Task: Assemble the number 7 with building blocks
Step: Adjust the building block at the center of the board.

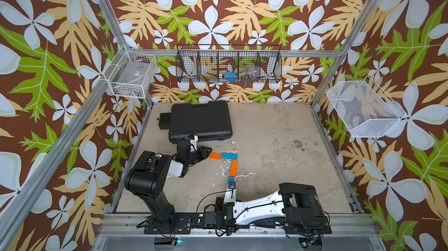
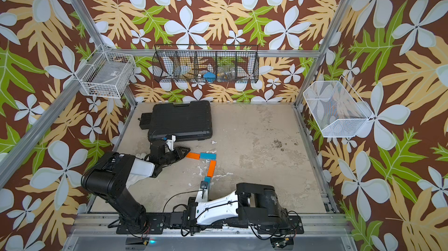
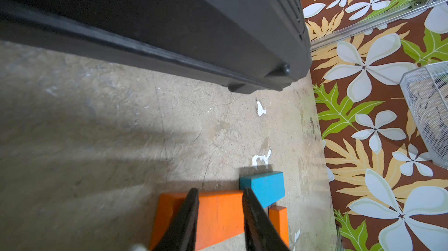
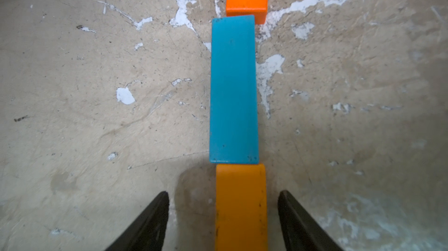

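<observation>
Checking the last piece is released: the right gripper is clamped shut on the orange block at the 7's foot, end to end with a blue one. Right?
No: the right gripper is open; the right wrist view shows its fingers clear of the orange block, end to end with the blue block.

Floral wallpaper [image 1: 218,7] on three walls — scuffed beige floor [image 1: 278,140], aluminium frame posts [image 1: 109,12], black case [image 1: 201,121] at back.

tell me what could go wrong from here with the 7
The right pincer stands open astride the bottom orange bar; lifting off crooked could knock it away from the lower blue bar it abuts.
The left pincer sits at the top orange bar; pulling away could skew it from the upper blue bar.
</observation>
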